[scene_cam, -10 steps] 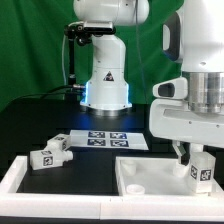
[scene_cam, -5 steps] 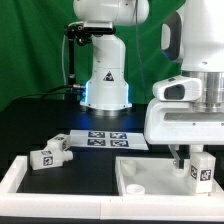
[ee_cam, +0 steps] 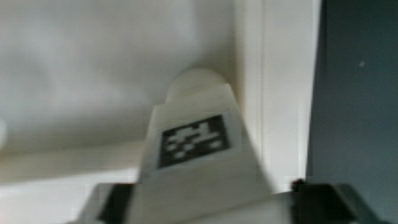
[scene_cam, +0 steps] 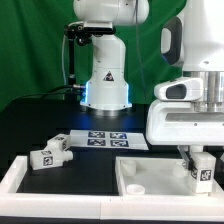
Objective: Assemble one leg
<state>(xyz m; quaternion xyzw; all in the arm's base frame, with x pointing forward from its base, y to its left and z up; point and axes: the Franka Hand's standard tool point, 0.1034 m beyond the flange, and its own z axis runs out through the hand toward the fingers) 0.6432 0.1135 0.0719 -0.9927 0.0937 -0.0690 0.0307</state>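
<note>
Nearest the exterior view's camera, at its right, the robot's white two-finger gripper (scene_cam: 200, 166) hangs low over the large white square rimmed tabletop panel (scene_cam: 150, 178). Its jaws are still open, closing around the leg (scene_cam: 201, 171), a small stubby white plastic post bearing a black-and-white square tag sticker. The leg stands upright between the jaws, at the panel's far-right part in the exterior view; whether its base touches the panel cannot be told. In the wrist view the leg (ee_cam: 201, 150) runs from between the dark fingertips (ee_cam: 111, 203) toward the panel's inner corner, its tag facing the lens, beside the raised rim (ee_cam: 276, 70).

Compared with half a second ago, the arm's broad white housing above the gripper has hardly moved sideways, nor has the leg; the height looks about the same.

At the exterior view's left, a long white rimmed rail (scene_cam: 22, 172) runs along the black surface (scene_cam: 40, 125). Just beyond it lie two more tagged white posts (scene_cam: 52, 152), close together and unmoved since the earlier frames. Farther back lies the marker board (scene_cam: 102, 140), flat on the surface. Behind it stands the arm's white base (scene_cam: 105, 80), lit blue at its foot, before a green curtain (scene_cam: 30, 45).
</note>
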